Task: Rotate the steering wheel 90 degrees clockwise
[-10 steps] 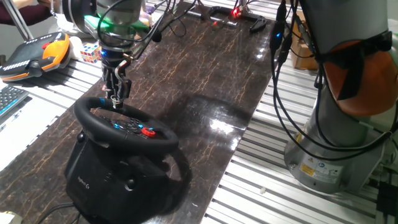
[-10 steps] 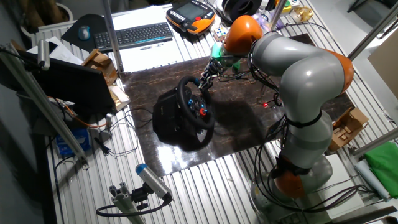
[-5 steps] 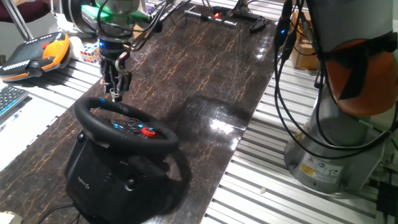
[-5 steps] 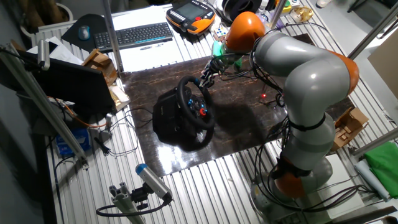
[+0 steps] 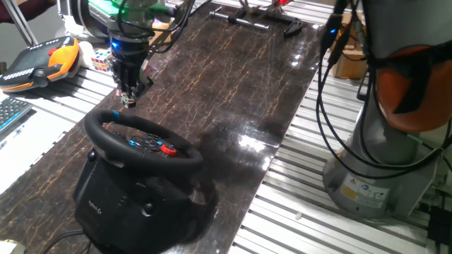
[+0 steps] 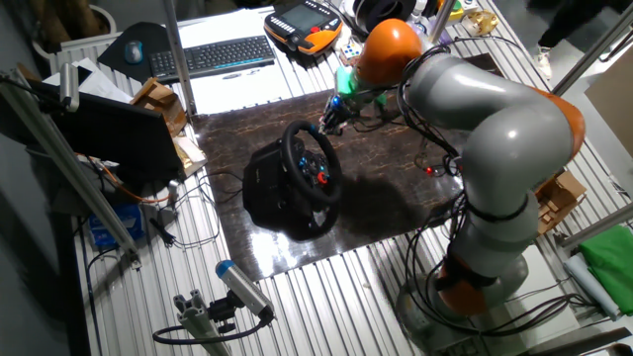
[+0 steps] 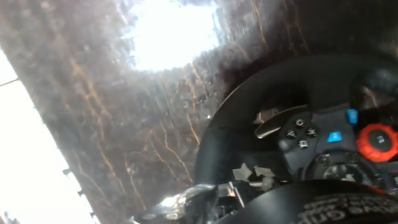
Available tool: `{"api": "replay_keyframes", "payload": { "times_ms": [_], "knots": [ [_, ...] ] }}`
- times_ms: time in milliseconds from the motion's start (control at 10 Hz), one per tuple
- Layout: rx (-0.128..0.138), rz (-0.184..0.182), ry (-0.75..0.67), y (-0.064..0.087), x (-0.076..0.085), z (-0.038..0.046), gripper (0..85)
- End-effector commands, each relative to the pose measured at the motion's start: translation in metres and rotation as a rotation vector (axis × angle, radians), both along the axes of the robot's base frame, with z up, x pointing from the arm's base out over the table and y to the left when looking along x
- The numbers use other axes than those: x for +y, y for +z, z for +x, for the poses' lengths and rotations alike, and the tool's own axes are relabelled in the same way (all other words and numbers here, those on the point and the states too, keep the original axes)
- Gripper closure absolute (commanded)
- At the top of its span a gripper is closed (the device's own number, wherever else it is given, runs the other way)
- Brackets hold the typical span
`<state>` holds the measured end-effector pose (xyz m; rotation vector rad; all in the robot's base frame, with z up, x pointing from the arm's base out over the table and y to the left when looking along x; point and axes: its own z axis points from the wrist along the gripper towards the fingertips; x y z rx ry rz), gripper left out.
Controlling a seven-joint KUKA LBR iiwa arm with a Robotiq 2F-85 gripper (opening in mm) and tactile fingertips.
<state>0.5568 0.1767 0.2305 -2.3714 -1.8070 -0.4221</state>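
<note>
The black steering wheel (image 5: 145,143) with red and blue hub buttons sits tilted on its bulky black base (image 5: 120,204) at the near left of the dark marble slab. A blue mark shows on the far part of the rim. It also shows in the other fixed view (image 6: 315,168) and fills the lower right of the hand view (image 7: 298,134). My gripper (image 5: 128,102) hangs just above and behind the rim's far edge, apart from it, with its fingers slightly apart and nothing between them. It also shows in the other fixed view (image 6: 326,124).
An orange-and-black handheld controller (image 5: 42,63), a colour cube (image 5: 102,60) and a keyboard (image 5: 10,113) lie left of the slab (image 5: 233,77). The arm's base (image 5: 374,169) with hanging cables stands at the right. Black bars lie at the slab's far end.
My gripper has lifted off the rim's far edge and drawn up and back. The wheel looks unmoved.
</note>
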Motion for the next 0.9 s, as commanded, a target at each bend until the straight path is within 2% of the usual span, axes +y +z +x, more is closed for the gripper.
{"api": "replay_keyframes", "payload": {
  "times_ms": [0, 100, 300, 400, 600, 800],
  "knots": [
    [-0.008, -0.037, 0.422, 0.006, 0.003, -0.0012, 84.3],
    [-0.003, -0.071, 0.507, 0.014, 0.01, 0.0003, 84.3],
    [0.007, -0.167, 0.69, 0.029, 0.024, 0.0022, 84.3],
    [0.0, -0.166, 0.731, 0.031, 0.025, 0.0012, 84.3],
    [-0.034, -0.148, 0.786, 0.036, 0.028, -0.0022, 84.3],
    [-0.037, -0.175, 0.828, 0.042, 0.031, -0.0054, 84.3]
  ]
}}
